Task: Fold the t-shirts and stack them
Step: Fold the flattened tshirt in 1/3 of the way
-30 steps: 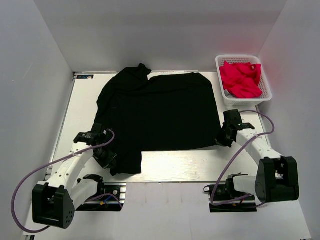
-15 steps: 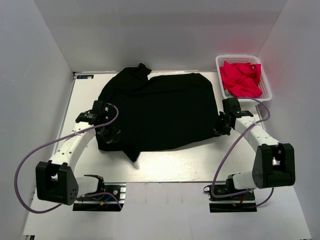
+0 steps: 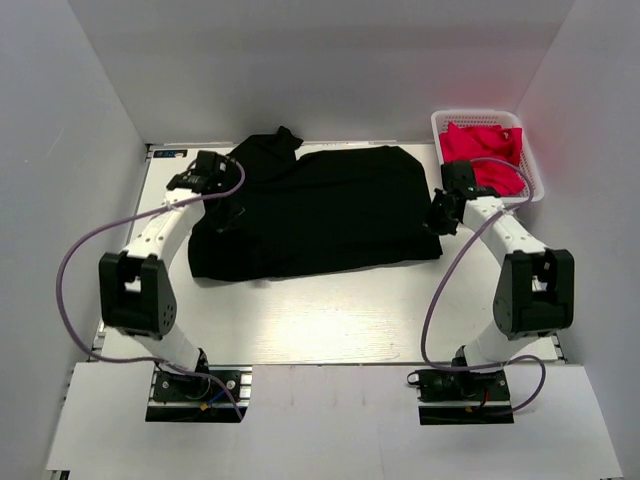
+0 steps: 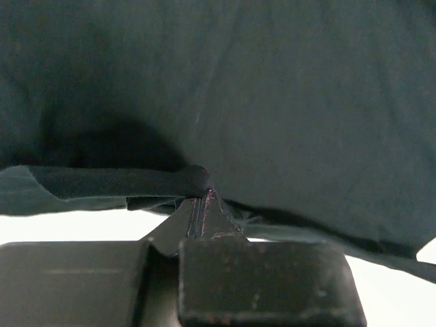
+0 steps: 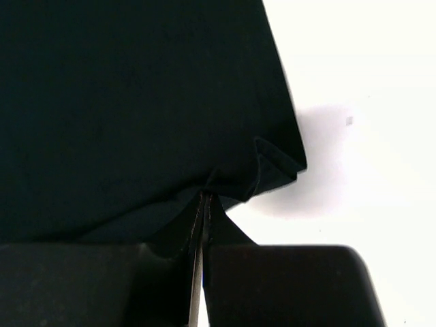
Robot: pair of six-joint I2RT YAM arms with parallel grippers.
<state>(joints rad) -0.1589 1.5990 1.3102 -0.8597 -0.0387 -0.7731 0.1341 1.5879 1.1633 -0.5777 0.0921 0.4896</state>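
The black t-shirt lies spread on the white table, its near hem doubled over toward the back. My left gripper is shut on the shirt's left edge; in the left wrist view the fingertips pinch a fold of black cloth. My right gripper is shut on the shirt's right edge; in the right wrist view the tips pinch the cloth near a puckered corner. Pinkish-red t-shirts lie bunched in the basket.
A white slatted basket stands at the back right, close to my right arm. White walls enclose the table on three sides. A sleeve of the black shirt reaches the table's back edge.
Both grippers have moved away from me toward the back, carrying the shirt's near edge with them. The near part of the shirt has folded over the rest, leaving more bare table in front.
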